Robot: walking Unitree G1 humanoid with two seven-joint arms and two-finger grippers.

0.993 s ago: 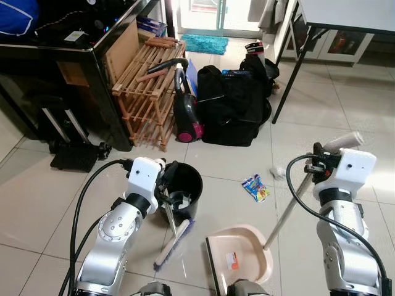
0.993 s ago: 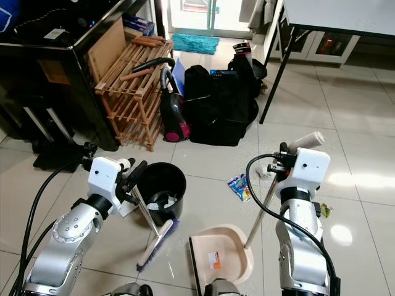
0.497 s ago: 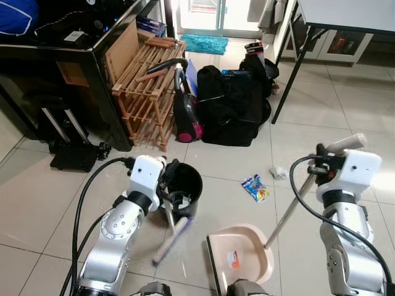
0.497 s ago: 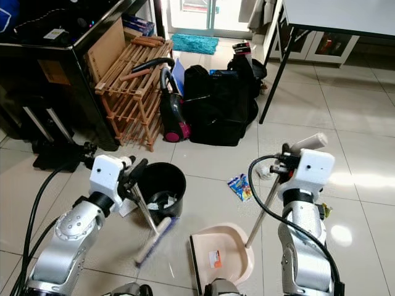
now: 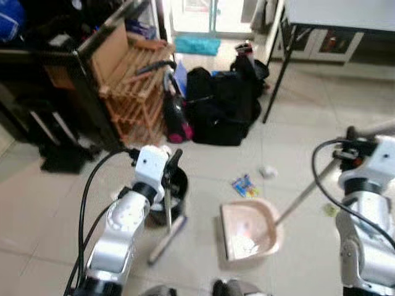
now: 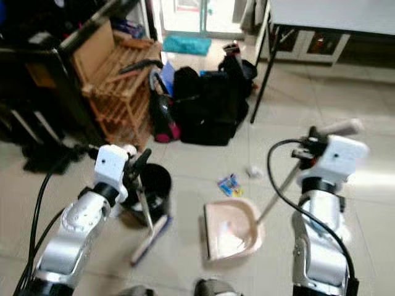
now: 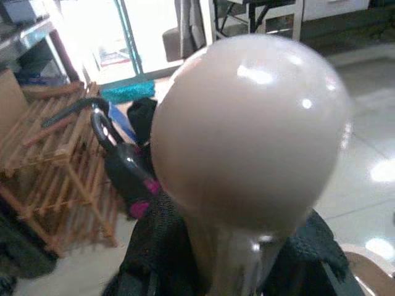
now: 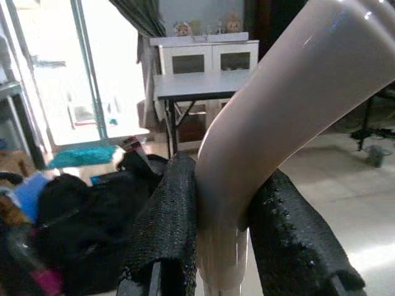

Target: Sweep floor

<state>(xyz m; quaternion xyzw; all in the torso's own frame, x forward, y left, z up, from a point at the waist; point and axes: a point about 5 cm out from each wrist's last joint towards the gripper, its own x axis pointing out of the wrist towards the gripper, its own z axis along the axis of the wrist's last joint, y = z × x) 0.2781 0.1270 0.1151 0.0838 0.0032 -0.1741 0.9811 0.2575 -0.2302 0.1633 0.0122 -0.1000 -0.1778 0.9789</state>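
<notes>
**Dustpan moved forward toward litter; head camera shifted, frames blurred**

Since the earlier frame the dustpan (image 5: 250,228) is held farther ahead, just off the floor, its front edge now just short of the blue wrapper (image 5: 244,185); the whole scene has also shifted, so the camera moved. The left gripper (image 5: 168,174) is closed around the broom handle (image 5: 168,206), with the brush head (image 5: 165,239) on the tiles beside the black bin (image 5: 179,192). The right gripper (image 8: 216,213) is clamped on the dustpan handle (image 5: 303,199), fingers (image 8: 166,228) pressed against both sides of the beige tube.

Floor: pale glossy tiles (image 5: 296,117). A crumpled white scrap (image 5: 267,171) lies beyond the wrapper. Behind stand a wooden rack (image 5: 133,92), a vacuum cleaner (image 5: 174,114), a black bag (image 5: 225,105) and a table leg (image 5: 276,65).

Motion blur hides the dustpan's contents. The broom's knob (image 7: 250,129) blocks most of the left wrist view.
</notes>
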